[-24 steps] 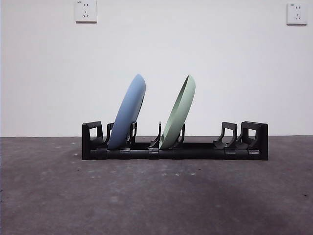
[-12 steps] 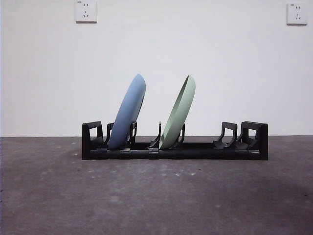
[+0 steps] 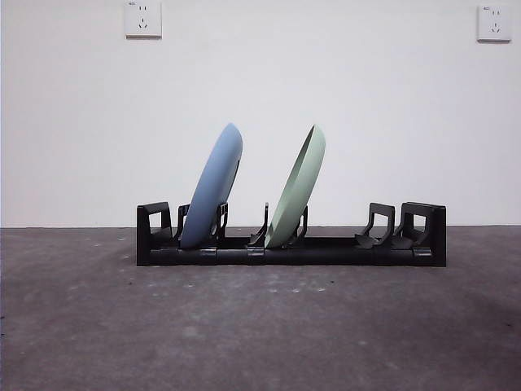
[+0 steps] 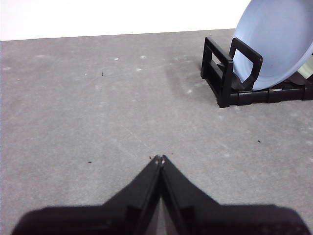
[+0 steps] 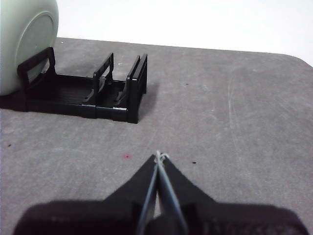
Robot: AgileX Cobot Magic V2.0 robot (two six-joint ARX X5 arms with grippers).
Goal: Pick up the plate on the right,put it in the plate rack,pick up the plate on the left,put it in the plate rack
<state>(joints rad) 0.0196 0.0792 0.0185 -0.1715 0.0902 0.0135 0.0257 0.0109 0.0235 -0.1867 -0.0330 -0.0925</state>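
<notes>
Surface: grey, speckled table before a white wall with two sockets.
Plate rack: long, black, standing across the table.
Blue plate: on edge in the slot at one end of the rack, leaning; cut off in my left wrist view.
Green plate: on edge near mid-rack, leaning likewise; only partly seen from my right wrist.
My left gripper: jaws pressed together, empty, above bare table, well apart from the rack.
My right gripper: jaws pressed together, empty, off the rack's other end.
</notes>
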